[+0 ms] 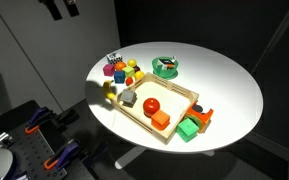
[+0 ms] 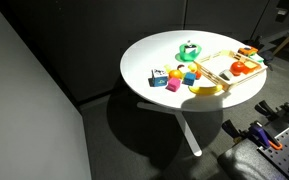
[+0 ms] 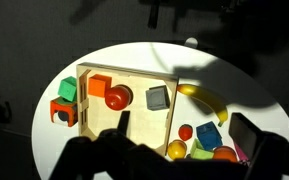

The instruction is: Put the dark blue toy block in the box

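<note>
The round white table point(image 1: 234, 95) carries everything, and I hang high above it, well clear of every toy. In the wrist view my pincer point(image 3: 179, 142) comes in from 6 o'clock as two dark fingers standing wide apart with nothing between them, so it is open and empty.

The box point(image 1: 134, 112), a shallow light-wood tray, lies near the middle of the table, towards 6 o'clock in an exterior view. Inside it are a grey block point(image 3: 157, 98), a red ball point(image 3: 117, 97) and an orange block point(image 3: 99, 85). The ball touches the orange block, and the grey block sits apart from both.

A round green dish point(image 1: 167, 67) stands at 12 o'clock on the table. A yellow banana point(image 3: 199, 100) lies just outside the box wall, at 3 o'clock from it in the wrist view. A green block point(image 3: 67, 90) and an orange piece point(image 3: 62, 112) sit outside at 9 o'clock.

The dark blue toy block point(image 1: 112, 61) is outside the box, on the near side of a heap of small toys point(image 1: 127, 72) near the table's 10 o'clock edge. It touches a green block beside it.
</note>
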Controlling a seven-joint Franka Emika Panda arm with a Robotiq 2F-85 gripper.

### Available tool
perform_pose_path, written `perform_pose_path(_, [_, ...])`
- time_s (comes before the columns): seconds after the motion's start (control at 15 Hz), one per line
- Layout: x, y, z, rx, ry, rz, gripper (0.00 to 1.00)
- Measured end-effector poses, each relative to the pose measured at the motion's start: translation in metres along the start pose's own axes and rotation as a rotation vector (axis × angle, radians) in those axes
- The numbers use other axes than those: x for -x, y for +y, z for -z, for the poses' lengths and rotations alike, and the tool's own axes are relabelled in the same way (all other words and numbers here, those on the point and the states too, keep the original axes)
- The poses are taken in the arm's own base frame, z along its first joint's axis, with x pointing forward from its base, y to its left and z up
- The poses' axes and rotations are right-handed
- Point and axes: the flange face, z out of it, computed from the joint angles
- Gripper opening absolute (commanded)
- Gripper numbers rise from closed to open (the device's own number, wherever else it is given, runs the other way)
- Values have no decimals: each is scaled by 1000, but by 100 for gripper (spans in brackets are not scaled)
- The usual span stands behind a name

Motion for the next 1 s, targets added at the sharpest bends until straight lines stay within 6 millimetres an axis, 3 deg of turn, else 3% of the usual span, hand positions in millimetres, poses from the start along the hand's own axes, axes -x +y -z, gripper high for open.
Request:
perform_pose_path(0.47, [-24,-17,-6,-32,18,33,100])
perform_pose_path(1.0, [-67,-46,-23,-115,1,58,100])
